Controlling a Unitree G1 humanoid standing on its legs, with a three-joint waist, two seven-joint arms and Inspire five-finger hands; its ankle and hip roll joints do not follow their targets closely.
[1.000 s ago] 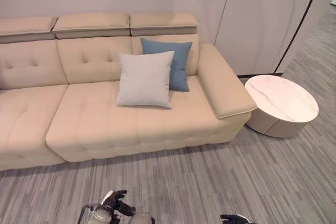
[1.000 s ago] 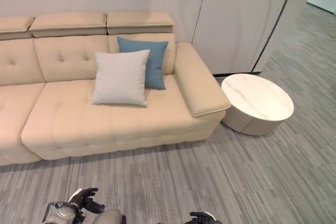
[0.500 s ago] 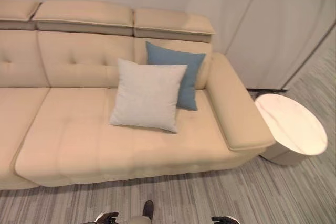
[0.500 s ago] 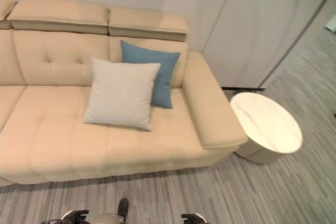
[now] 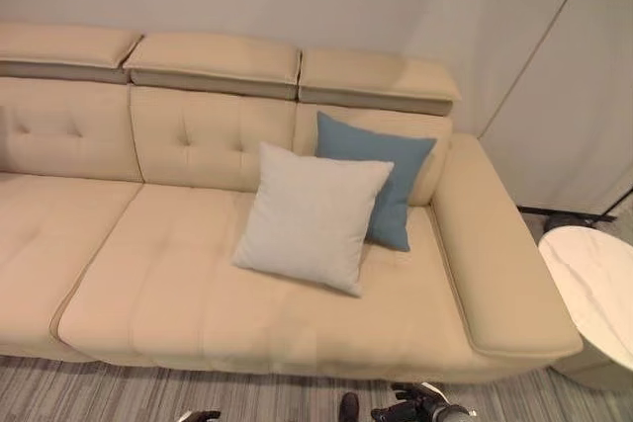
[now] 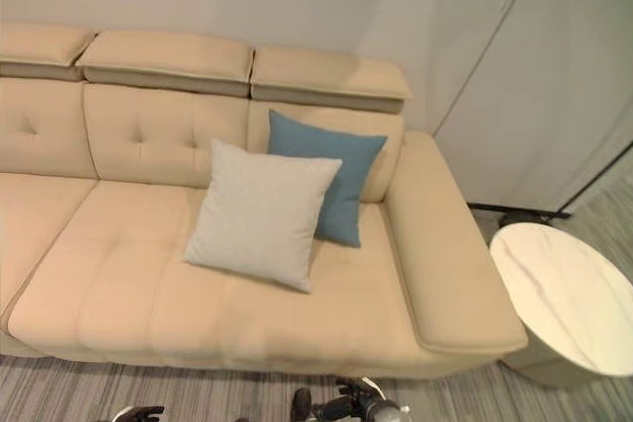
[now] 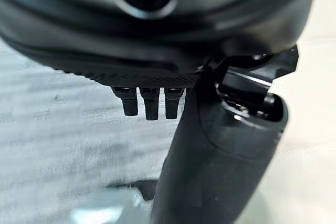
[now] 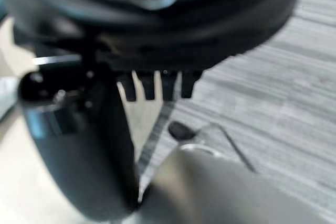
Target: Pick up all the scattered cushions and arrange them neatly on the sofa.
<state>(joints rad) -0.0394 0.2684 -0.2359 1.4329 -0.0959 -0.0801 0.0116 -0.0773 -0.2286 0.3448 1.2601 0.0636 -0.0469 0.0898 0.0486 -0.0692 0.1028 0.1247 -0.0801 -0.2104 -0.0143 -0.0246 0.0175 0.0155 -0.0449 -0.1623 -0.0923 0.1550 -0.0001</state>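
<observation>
Grey carpet [image 6: 89,392], round white table [image 6: 569,303]

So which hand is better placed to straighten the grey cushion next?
Probably the right hand: it sits low, nearer the grey cushion and blue cushion. The left hand is farther over.

A light grey cushion [image 5: 312,216] overlaps a blue cushion [image 5: 381,171] on the beige sofa [image 5: 158,274] above grey-striped carpet [image 6: 89,387].
</observation>
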